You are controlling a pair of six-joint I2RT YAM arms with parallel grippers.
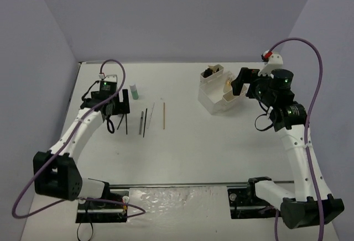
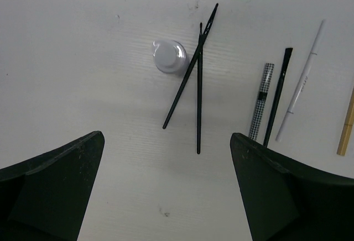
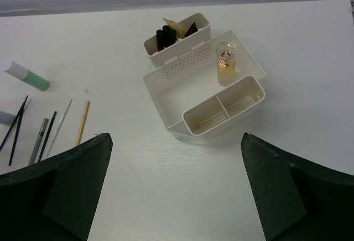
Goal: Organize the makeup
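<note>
Makeup lies loose on the white table at the left: two thin black brushes (image 2: 198, 94) crossed beside a grey bottle (image 2: 170, 56), a checkered pencil (image 2: 261, 101), a black brush (image 2: 278, 94), a white pencil (image 2: 303, 83), a tan pencil (image 2: 347, 125) and a white-capped green bottle (image 1: 134, 92). My left gripper (image 1: 119, 111) hovers open and empty over them; in its wrist view (image 2: 167, 158) the black brushes lie just ahead of the jaws. My right gripper (image 1: 240, 84) is open and empty by the white compartment box (image 1: 213, 101). An amber bottle (image 3: 225, 63) stands in the box, with black tubes (image 3: 165, 36) in its back compartment.
The box (image 3: 188, 64) has two small front compartments (image 3: 224, 109) nearest my right gripper (image 3: 176, 152). The white-capped green bottle (image 3: 27, 76) and the pencils (image 3: 82, 122) lie far left in the right wrist view. Purple walls close the back and sides.
</note>
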